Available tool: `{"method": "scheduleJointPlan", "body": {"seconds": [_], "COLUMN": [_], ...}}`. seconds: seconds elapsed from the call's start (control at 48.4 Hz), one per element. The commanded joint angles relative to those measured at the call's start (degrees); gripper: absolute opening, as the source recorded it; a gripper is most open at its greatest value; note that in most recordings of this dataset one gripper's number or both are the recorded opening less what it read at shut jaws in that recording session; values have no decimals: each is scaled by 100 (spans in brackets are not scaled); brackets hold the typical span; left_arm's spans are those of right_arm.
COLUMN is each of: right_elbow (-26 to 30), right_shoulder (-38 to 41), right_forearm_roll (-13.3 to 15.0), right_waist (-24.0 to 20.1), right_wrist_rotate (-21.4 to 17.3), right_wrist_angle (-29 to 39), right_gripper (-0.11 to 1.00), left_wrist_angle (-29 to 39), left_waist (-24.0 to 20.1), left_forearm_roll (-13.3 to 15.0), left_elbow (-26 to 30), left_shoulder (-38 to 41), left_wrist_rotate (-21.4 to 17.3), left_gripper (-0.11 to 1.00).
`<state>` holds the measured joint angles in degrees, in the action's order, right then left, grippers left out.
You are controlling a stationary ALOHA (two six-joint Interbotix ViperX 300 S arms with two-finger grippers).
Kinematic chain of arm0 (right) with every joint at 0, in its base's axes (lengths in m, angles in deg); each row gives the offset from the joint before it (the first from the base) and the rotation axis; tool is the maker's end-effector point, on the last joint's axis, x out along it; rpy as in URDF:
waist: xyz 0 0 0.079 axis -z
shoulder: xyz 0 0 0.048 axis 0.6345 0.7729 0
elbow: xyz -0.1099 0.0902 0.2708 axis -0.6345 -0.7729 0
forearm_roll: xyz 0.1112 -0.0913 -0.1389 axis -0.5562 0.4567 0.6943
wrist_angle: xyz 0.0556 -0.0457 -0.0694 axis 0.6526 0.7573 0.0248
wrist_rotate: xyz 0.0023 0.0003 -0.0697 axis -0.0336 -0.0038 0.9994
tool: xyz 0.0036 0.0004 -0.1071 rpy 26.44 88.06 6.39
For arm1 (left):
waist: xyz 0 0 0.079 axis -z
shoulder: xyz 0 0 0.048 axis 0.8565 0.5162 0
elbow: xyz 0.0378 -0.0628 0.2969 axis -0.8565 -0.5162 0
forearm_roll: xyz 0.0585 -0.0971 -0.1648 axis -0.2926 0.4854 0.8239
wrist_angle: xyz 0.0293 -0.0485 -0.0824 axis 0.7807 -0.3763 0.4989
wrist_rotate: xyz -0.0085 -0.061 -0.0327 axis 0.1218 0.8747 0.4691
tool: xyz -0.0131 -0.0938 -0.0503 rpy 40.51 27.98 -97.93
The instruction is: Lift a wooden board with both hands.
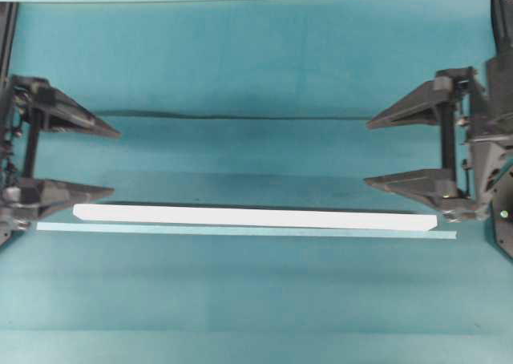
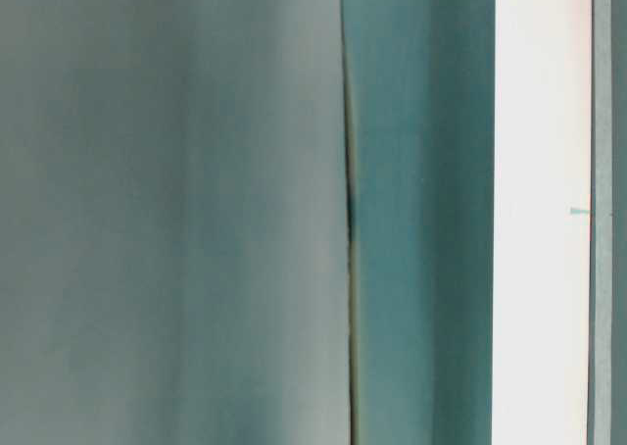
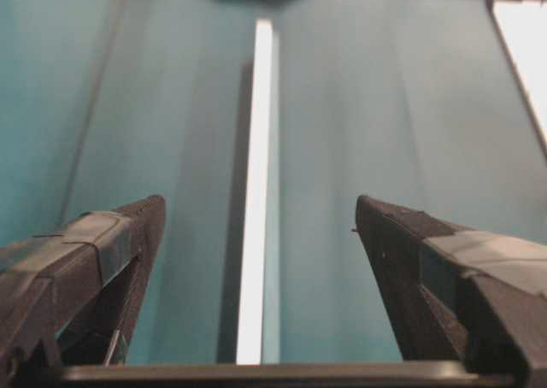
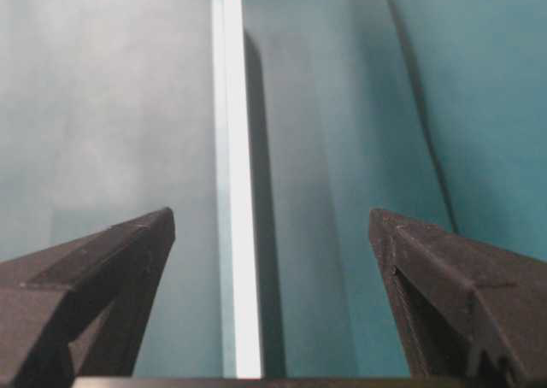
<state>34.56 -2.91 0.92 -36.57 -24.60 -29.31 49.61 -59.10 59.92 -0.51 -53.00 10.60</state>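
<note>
The wooden board (image 1: 255,216) lies flat across the teal table (image 1: 256,59), running left to right toward the near side, with a thin pale teal strip (image 1: 245,231) just beside its near edge. At the left end, the left gripper (image 1: 116,162) stands spread wide and holds nothing. Opposite it, at the right end, the right gripper (image 1: 366,153) is likewise wide apart and empty. In both wrist views, the board runs lengthwise between the pointed fingers (image 3: 120,251).
</note>
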Motion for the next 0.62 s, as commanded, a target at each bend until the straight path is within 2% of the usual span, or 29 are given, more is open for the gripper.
{"method": "scheduleJointPlan", "body": {"seconds": [0.0,0.599], "right_elbow": [26,-35], "right_shoulder": [-105,-457], "right_forearm_roll": [9,0], "right_waist": [-9,97], "right_wrist_rotate": [-9,0], "right_wrist_angle": [-123,-483], "right_gripper": [93,93], "left_wrist_angle": [-193,-352], "left_waist": [-26,-9], "left_forearm_roll": [0,0], "left_elbow": [185,193], "left_shoulder": [-105,-264], "left_wrist_rotate": [-9,18], "left_gripper": [99,99]}}
